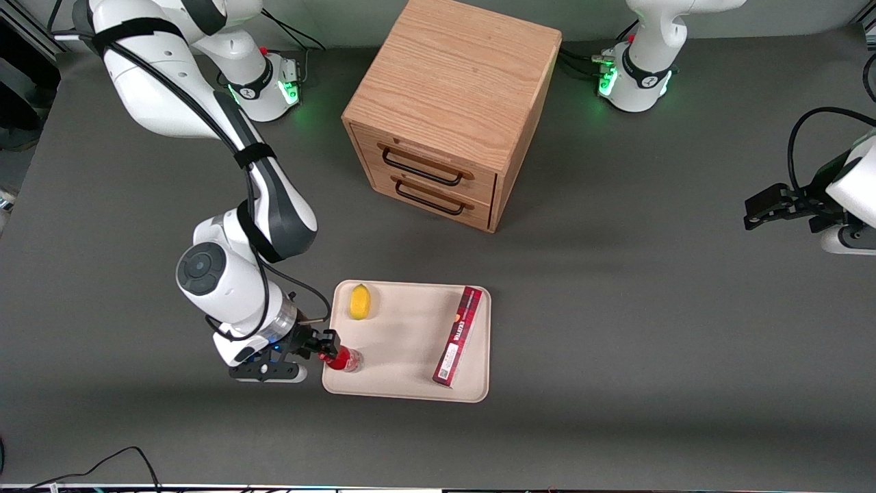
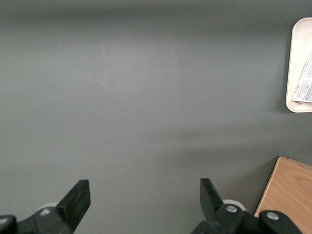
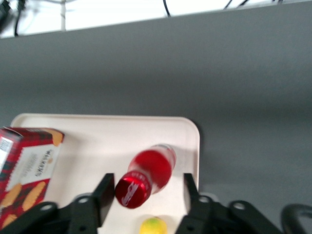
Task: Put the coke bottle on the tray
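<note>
The coke bottle [image 1: 345, 359], small and red with a red cap and clear base, rests on the cream-beige tray [image 1: 410, 342] at its corner nearest the front camera, toward the working arm's end. It stands upright with its cap up. In the right wrist view the bottle [image 3: 152, 170] sits on the tray [image 3: 97, 141] close to the rim. The gripper [image 3: 147, 186] is open, with the cap between its fingers: one finger [image 3: 105, 192] is right beside the cap, the other stands apart from it.
A yellow lemon [image 1: 360, 301] and a long red box [image 1: 458, 335] lie on the tray; both also show in the right wrist view, lemon [image 3: 153, 226] and box [image 3: 27, 165]. A wooden two-drawer cabinet [image 1: 448, 109] stands farther from the front camera.
</note>
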`<state>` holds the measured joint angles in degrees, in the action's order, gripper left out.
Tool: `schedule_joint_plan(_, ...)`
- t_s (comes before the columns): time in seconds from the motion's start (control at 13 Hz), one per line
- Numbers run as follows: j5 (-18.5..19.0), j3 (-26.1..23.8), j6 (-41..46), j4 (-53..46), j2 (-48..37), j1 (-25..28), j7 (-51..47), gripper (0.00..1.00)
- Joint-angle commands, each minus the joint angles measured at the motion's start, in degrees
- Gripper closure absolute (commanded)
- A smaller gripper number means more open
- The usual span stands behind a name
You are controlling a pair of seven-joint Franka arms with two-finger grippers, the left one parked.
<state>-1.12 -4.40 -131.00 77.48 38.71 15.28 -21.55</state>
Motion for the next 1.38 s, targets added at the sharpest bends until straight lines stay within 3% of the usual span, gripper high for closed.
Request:
schedule_joint_plan(0.0, 2.0, 3.0, 11.6, -2.2, -6.8, 0.8, -0.3, 0.0)
schedule_joint_plan(0.15, 4.5, 2.7, 20.4, -2.6, -13.8, -1.6, 1.2, 0.0)
schedule_joint_plan(0.31, 4.1, 1.9, 29.0, -2.3, -19.4, -6.7, 6.9, 0.0)
schedule_joint_plan(0.46, 3.1, 0.5, 31.3, 2.1, -26.7, -12.7, 14.9, 0.0)
schedule_joint_plan(0.62, 2.7, 1.5, 33.0, 5.5, -33.9, -13.7, 18.7, 0.0)
schedule_joint_plan(0.77, 2.6, 6.0, 36.5, 8.1, -40.0, -13.7, 20.4, 0.0)
schedule_joint_plan(1.0, 1.0, 9.0, 41.2, 7.8, -41.6, -13.7, 25.1, 0.0)
schedule_joint_plan(1.31, 1.0, 8.0, 42.2, 7.2, -41.3, -13.5, 23.9, 0.0)
